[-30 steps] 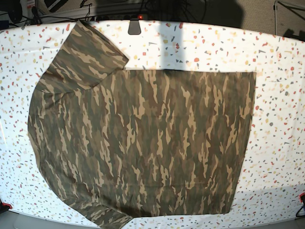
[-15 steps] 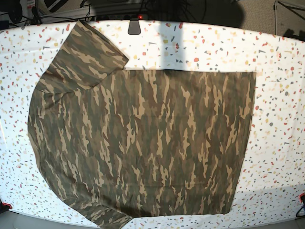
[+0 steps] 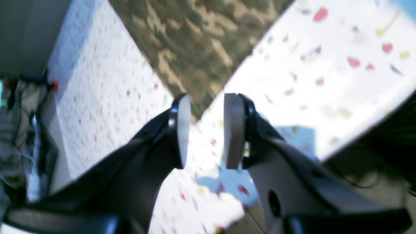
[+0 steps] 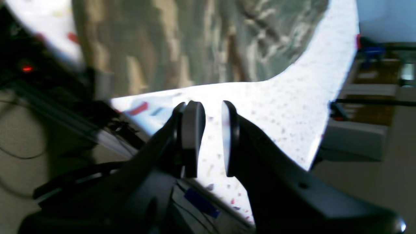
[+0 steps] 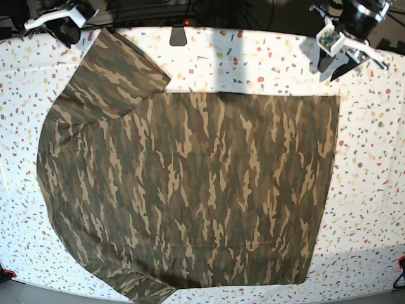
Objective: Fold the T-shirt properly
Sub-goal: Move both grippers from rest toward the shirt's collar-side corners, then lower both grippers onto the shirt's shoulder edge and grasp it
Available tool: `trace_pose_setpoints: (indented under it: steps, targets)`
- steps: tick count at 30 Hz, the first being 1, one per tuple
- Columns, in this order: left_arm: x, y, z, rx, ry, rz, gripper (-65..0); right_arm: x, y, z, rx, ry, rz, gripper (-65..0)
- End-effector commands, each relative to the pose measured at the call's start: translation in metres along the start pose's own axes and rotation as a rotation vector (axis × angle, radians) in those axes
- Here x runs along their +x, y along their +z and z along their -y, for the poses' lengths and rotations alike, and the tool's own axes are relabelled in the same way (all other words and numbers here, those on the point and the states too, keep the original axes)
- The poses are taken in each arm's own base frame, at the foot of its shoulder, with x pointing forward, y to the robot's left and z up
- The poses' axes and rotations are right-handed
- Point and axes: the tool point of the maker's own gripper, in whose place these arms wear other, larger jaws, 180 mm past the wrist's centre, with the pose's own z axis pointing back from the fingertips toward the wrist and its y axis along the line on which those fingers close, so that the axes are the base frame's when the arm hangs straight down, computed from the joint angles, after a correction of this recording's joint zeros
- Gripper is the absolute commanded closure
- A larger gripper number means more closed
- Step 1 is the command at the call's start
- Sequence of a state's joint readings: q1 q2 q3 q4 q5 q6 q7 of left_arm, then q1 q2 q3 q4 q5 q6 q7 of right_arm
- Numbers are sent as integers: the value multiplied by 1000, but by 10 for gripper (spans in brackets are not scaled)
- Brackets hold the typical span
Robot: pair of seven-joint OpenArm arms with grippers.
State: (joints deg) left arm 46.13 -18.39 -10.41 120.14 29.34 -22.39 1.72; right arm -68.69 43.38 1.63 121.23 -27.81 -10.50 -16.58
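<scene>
The camouflage T-shirt lies spread flat on the table, one sleeve angled toward the far left corner. Its collar is not visible. My left gripper hovers above the far right of the table, just beyond the shirt's far right corner. In the left wrist view it stands open and empty, with that shirt corner ahead of it. My right gripper hangs over the far left edge near the sleeve. The right wrist view shows it with a narrow gap and nothing held, the T-shirt beyond.
The white table is speckled with coloured chips. A dark grey tab sits at the far edge in the middle, with a red light and cables behind it. The shirt's lower sleeve reaches the near edge.
Both arms have come into the base view at the far corners, where none showed before. The T-shirt has not moved.
</scene>
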Motion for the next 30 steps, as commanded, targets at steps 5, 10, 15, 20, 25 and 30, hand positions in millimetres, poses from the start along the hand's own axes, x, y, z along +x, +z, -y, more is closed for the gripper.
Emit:
trace_pose_setpoints:
  steps: [5,10,15,20,25,30]
  targets:
    - [-13,-26,-28,72,-11,-8,-196,-12,0,19,-63,9,-65,-130]
    - [-37,-58,-22,10,-103,-59,-196,-18,1,21,-73,3,-100,-130]
    - [-62,-77,-11,-86,-226,-142,-196,-26,3,26,-102,-12,-144,-130]
    - [-81,-84,-6,-151,-335,-178,-196,-30,4,34,-147,-26,-166,-130]
    - [-98,-96,-7,-168,-332,-218,-196,-32,6,44,-198,18,-180,-130]
    - [-107,-97,-6,-184,-330,-239,-131,-32,6,46,-208,37,-182,-130]
